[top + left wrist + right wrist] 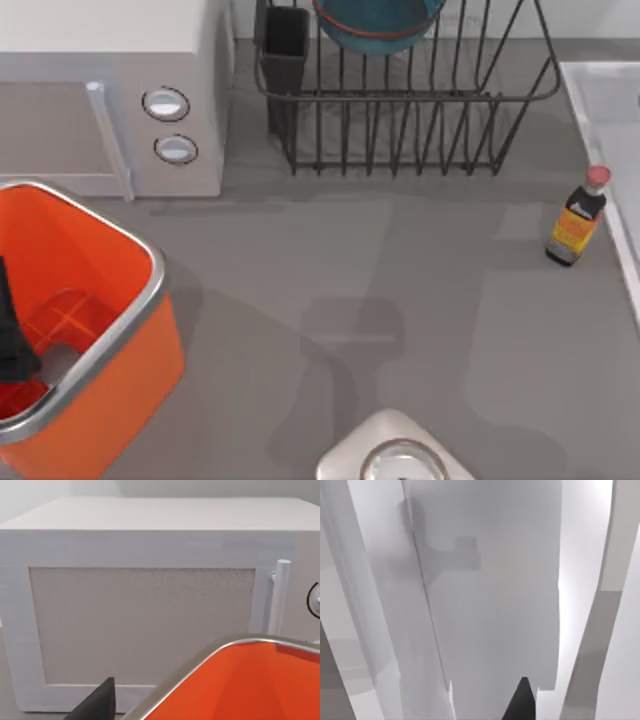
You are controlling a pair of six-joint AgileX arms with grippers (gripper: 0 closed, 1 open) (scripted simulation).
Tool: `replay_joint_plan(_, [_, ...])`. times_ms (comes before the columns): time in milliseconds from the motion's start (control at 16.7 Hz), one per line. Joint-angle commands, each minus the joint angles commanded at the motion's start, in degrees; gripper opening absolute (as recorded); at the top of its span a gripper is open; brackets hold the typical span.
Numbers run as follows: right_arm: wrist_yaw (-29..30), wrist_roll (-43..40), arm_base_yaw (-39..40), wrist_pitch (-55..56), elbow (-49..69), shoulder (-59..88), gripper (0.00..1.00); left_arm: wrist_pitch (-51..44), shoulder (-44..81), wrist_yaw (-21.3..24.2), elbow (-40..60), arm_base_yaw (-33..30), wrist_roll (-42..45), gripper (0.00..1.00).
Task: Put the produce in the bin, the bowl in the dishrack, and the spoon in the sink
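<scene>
Orange plastic dominates the top view's lower left: the bin (120, 330), silver-rimmed, with its gridded floor partly visible. A dark shape at the far left edge, over the bin's interior, appears to be the left gripper (12, 335); whether its fingers are spread or closed I cannot tell. No red produce can be made out against the orange floor. At the top, the blue-teal bowl (378, 25) sits inside the dishrack (400, 110), beside the black utensil cup (286, 45). The pale sink (610, 110) runs along the right edge, with a small sauce bottle (577, 220) standing just beside it. A white microwave (110, 100) stands behind the bin, and a silver round-holed metal piece (395, 455) lies at the bottom centre.

The left wrist view faces the microwave's door, with the bin's rim and orange wall close below and one dark fingertip (100, 700) at the lower edge.

The right wrist view looks down on pale white surfaces, probably the sink's basin, with a dark fingertip (522, 700) showing; finger state cannot be told. No spoon is discernible.

Judgement: bowl placed; arms appear to stand at the bin and the sink. To finish well, release low over each receptacle, then lift straight up clear of the rim.
</scene>
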Motion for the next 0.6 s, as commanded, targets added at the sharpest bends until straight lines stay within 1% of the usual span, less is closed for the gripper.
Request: replay_joint_plan(600, [0.00,0.00,0.00,0.00,0.00,0.00,0.90,0.00,0.00,0.00,0.00,0.00,0.00,1.00])
